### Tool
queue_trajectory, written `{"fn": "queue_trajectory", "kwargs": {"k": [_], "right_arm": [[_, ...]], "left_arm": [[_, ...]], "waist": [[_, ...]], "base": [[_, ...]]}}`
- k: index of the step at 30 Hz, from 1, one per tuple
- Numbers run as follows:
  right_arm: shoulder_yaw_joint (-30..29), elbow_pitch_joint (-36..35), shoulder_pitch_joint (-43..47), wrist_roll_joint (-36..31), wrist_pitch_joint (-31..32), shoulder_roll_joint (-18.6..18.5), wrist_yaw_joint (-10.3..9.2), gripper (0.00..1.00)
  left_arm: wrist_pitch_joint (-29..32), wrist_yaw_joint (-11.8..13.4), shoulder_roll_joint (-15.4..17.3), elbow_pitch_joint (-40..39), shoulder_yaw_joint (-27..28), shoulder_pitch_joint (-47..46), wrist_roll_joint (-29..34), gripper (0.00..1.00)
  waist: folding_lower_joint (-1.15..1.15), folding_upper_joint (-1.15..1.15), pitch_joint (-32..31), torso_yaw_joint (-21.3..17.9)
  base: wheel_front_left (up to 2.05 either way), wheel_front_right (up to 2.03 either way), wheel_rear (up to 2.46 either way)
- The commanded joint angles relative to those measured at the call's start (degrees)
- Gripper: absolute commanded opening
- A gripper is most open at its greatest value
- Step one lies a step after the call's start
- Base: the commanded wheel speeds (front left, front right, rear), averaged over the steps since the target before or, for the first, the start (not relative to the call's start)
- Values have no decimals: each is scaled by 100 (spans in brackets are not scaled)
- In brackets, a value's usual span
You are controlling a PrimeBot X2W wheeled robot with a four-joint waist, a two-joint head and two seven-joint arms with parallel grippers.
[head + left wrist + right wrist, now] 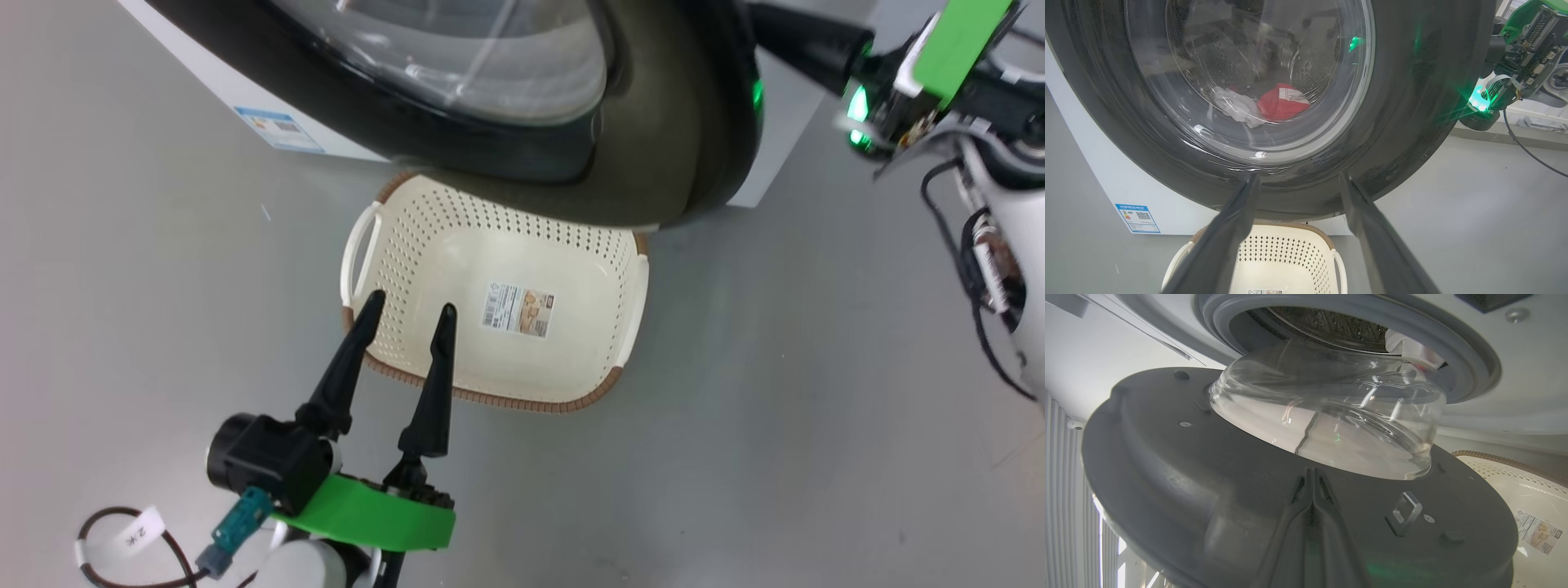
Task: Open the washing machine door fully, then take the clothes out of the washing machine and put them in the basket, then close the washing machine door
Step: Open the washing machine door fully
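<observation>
The washing machine door (686, 122) stands partly open, its black rim hanging over the basket (457, 253). My left gripper (411, 302) is open above the basket's near-left rim and holds nothing. In the left wrist view it (1298, 183) faces the door's outer side (1412, 102). Through the glass, red and white clothes (1280, 104) lie in the drum. My right gripper (1312, 471) is shut, its tips against the door's grey inner face (1188, 465) below the glass bowl. A white piece of the clothes (1412, 349) shows at the washing machine's (1515, 367) rubber-ringed mouth.
The white machine body (212, 82) with its blue label (277, 129) stands at the upper left on a grey floor. My right wrist (890, 90), with green lights and cables, reaches in behind the door's edge. A metal latch hook (1406, 510) sticks out of the door's inner face.
</observation>
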Motion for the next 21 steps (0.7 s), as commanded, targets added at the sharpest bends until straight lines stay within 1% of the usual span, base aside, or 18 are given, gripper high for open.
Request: {"fn": "queue_trajectory", "kwargs": {"k": [1, 11, 17, 21], "right_arm": [[74, -240, 231, -97, 79, 163, 40, 0], [174, -784, 1178, -176, 243, 352, 40, 0], [175, -1044, 1705, -186, 329, 455, 40, 0], [193, -1180, 1924, -242, 348, 503, 40, 0]], "left_arm": [[-51, 15, 69, -95, 164, 146, 47, 100], [-51, -37, 69, -16, 301, 484, 112, 100], [-51, -64, 69, 50, 380, 684, 149, 100], [-51, -69, 69, 75, 411, 768, 147, 100]], "waist": [[0, 0, -165, 12], [0, 0, -739, 112], [0, 0, -1080, 265], [0, 0, -1196, 362]], "base": [[0, 0, 0], [0, 0, 0], [0, 0, 0], [0, 0, 0]]}}
